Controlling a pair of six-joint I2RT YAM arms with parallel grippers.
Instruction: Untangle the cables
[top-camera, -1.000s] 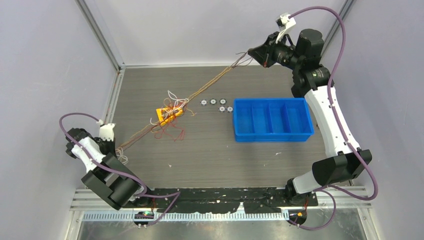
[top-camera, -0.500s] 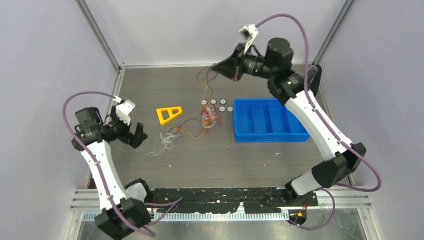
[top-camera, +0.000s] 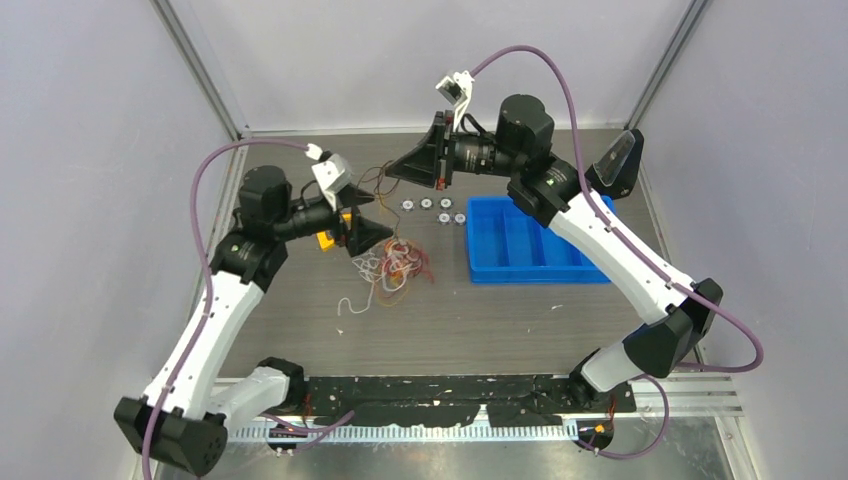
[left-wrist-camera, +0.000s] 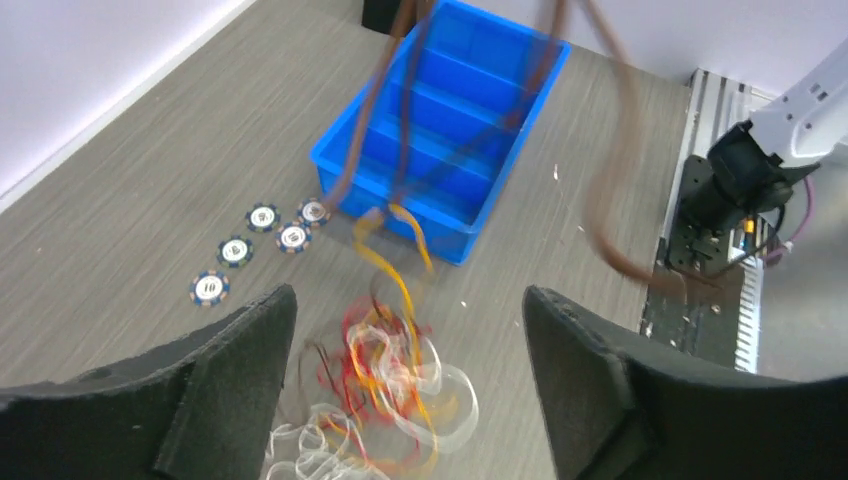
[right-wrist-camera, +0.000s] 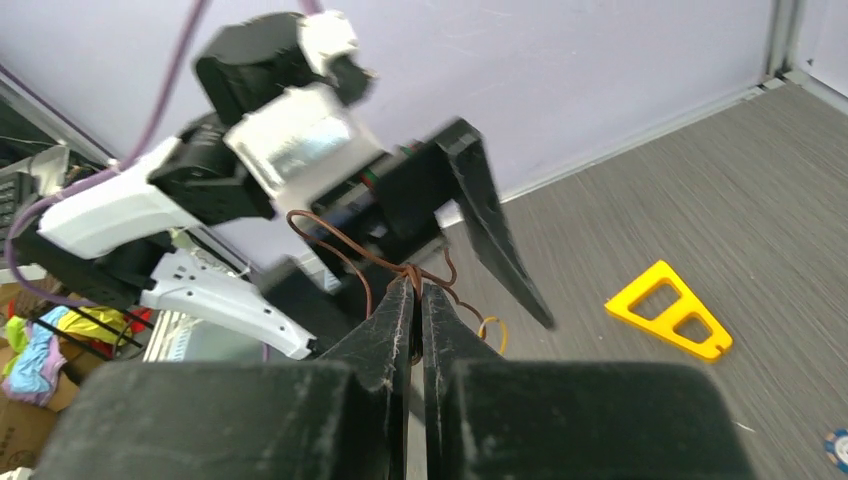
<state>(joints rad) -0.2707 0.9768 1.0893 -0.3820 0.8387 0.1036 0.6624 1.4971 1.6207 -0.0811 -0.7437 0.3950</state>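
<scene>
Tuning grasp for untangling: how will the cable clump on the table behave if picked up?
Likely very floppy: the cables lie in loose curls, and strands droop limp from the shut right claw. Probably light for their bulk, being thin wire. Loops look intertwined, so a lift may drag the whole clump along.

The cables (left-wrist-camera: 395, 375), a loose clump of red, orange and white loops, lie below and between the left gripper (left-wrist-camera: 408, 296)'s spread fingers; thin brown strands rise into the right gripper (right-wrist-camera: 413, 288)'s closed fingertips.
</scene>
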